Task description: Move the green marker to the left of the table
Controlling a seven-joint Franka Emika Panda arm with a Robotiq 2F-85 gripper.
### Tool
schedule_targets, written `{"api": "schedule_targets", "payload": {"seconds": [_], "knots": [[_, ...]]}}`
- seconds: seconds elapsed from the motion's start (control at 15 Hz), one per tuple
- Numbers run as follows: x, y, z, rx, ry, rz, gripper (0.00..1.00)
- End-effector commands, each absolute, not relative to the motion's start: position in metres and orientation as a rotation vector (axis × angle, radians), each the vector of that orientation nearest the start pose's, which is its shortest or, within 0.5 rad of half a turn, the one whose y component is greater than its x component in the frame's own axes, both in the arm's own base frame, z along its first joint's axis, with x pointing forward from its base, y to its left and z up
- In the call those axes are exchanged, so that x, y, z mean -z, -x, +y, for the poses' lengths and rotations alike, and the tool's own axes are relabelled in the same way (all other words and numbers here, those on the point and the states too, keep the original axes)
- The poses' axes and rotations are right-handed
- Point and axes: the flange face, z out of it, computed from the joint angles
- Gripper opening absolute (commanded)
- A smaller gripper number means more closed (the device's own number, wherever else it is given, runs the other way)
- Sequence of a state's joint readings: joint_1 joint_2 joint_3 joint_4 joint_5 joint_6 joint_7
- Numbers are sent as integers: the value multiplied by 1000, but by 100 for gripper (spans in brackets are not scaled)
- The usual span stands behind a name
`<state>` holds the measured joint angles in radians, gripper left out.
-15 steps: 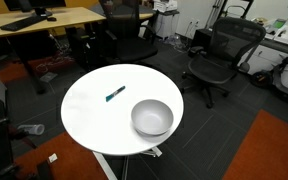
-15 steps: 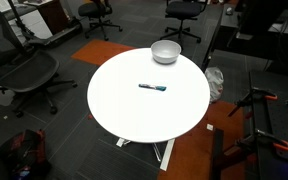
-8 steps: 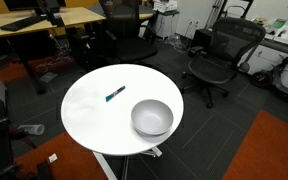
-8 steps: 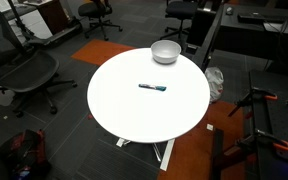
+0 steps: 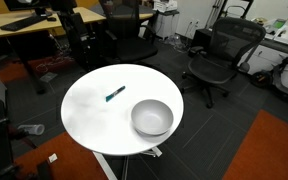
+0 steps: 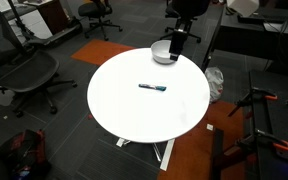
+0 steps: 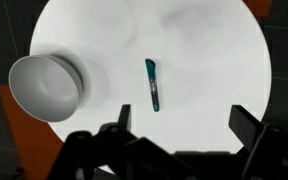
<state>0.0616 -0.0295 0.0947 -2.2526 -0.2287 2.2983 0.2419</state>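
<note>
The green marker [image 5: 115, 94] lies flat near the middle of the round white table [image 5: 89, 118], apart from the grey bowl [image 5: 152, 117]. It also shows in an exterior view [image 6: 152, 87] on the table [image 6: 134, 115]. My gripper [image 6: 176, 42] hangs high above the table near the marker. In the wrist view my gripper [image 7: 184, 125] is open and empty, well above the marker [image 7: 153, 84], with the bowl [image 7: 46, 87] off to one side on the table [image 7: 209, 50].
Black office chairs [image 5: 216, 55] and wooden desks [image 5: 44, 20] stand around the table. Another chair [image 6: 24, 75] is beside it. Orange carpet patches [image 5: 269, 150] lie on the dark floor.
My arm has come into both exterior views, now hanging above the table near the marker. The marker and the bowl have not moved.
</note>
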Motion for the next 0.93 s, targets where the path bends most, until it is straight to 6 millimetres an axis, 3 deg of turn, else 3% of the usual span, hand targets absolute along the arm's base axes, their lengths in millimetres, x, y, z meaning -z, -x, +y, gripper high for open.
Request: {"api": "schedule_targets", "payload": {"seconds": [0.0,0.47,0.87], "knots": [[-363,-538,58,170,3278,-205,100],[-306,-563,45,57,3272,-313,100],[-270,-592,31,146,3230,-287,100]]}}
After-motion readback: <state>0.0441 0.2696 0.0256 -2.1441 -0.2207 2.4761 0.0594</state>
